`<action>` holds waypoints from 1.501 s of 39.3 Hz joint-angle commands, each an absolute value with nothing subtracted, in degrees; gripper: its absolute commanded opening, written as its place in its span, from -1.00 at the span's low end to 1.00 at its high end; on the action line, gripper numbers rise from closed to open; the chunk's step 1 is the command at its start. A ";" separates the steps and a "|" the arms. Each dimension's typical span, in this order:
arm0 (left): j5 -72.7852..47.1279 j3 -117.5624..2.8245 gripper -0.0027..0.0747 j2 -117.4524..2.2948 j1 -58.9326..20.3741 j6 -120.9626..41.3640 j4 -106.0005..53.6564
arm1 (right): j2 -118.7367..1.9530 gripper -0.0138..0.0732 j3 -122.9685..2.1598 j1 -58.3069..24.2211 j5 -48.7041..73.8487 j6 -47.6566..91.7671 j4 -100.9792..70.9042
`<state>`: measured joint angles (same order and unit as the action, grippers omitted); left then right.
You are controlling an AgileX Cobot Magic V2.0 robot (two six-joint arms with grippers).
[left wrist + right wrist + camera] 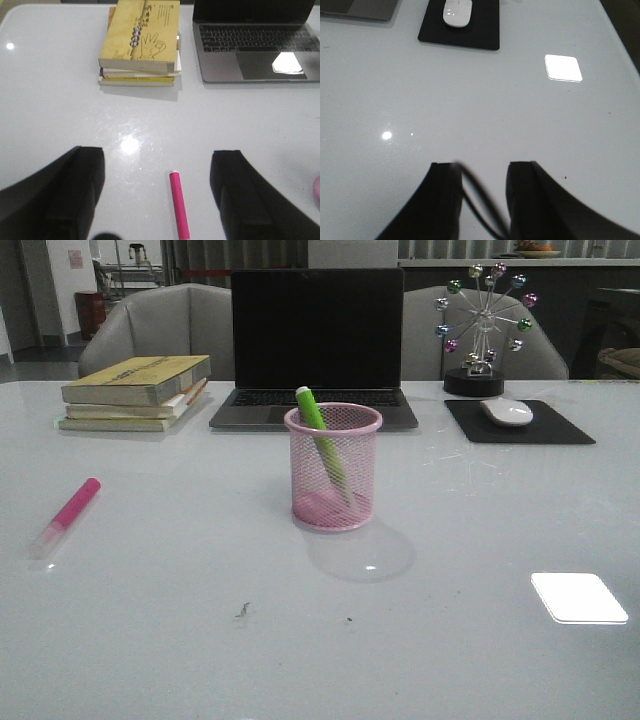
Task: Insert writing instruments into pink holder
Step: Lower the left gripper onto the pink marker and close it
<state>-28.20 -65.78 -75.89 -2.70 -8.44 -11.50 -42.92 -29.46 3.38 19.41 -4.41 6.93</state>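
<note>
Green marker [322, 440] in pink holder [333, 472]

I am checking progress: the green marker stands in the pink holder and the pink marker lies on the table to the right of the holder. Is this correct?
One detail is wrong. The pink marker lies on the table to the left of the pink holder, not the right, as the front view shows. The green marker does stand in the holder.
</note>
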 commanded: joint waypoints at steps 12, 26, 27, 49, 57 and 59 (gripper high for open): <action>-31.88 -76.20 0.39 -92.55 -6.23 -8.39 -12.66 | -42.69 0.14 -30.99 3.72 15.50 -4.01 7.76; -32.19 -76.30 0.39 -102.74 -9.80 -8.39 -12.66 | -42.69 0.14 -30.99 3.72 15.50 -4.01 7.76; -32.19 -76.30 0.39 -103.21 -9.80 -8.39 -12.66 | -42.69 0.14 -30.99 3.72 15.50 -4.01 7.76; -40.18 -76.30 0.32 -108.37 -9.80 -8.18 -11.81 | -42.69 0.14 -30.99 3.72 15.50 -4.01 7.76; -42.65 -76.30 0.22 -108.43 -9.80 -8.18 -10.26 | -42.69 0.14 -30.99 3.72 15.50 -4.01 7.76; -43.06 -76.30 0.22 -108.43 -9.80 -8.18 -10.15 | -42.69 0.14 -30.99 3.72 15.50 -4.01 7.76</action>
